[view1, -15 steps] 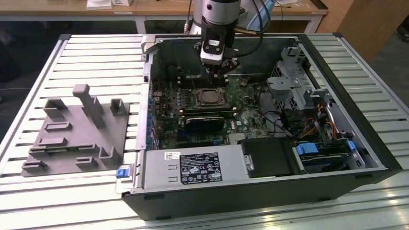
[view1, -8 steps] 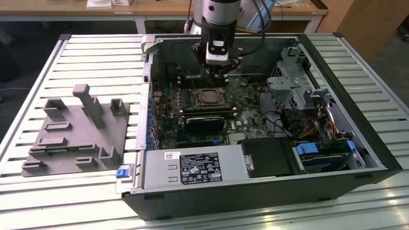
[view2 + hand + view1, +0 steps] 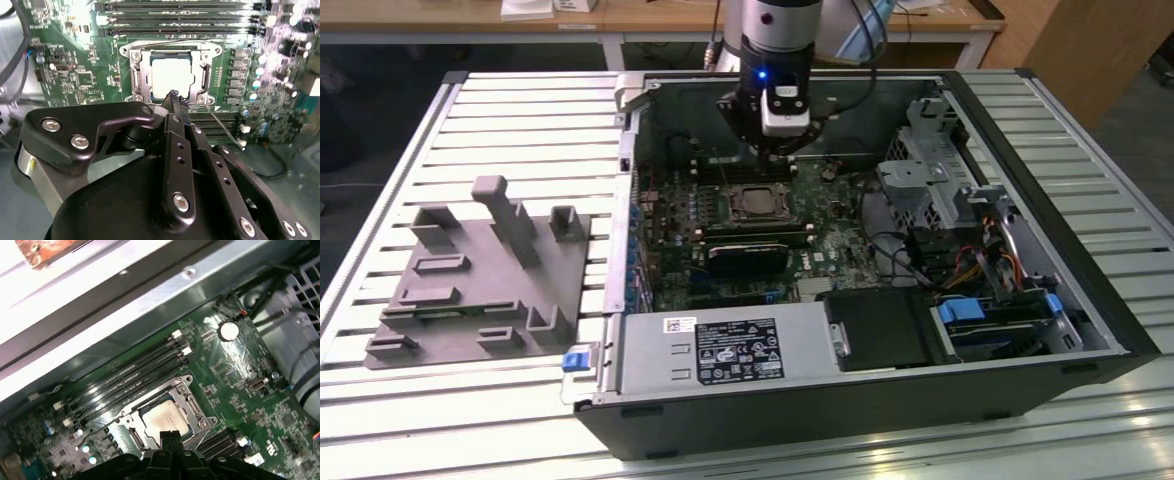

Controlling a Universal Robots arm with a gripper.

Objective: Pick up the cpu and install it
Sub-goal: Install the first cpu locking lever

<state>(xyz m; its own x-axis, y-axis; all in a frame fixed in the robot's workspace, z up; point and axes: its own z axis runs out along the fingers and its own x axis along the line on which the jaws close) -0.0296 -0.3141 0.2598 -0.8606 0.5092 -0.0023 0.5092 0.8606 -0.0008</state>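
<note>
The gripper has its fingers pressed together and holds nothing. Its tips sit over one edge of the cpu; contact cannot be determined. The cpu lies flat in the socket on the motherboard, inside the open case.

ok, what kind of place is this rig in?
Probably a robotics lab or workshop: an opened desktop PC case lies on a slatted metal table, a grey fixture block beside it, wooden desks behind.
</note>
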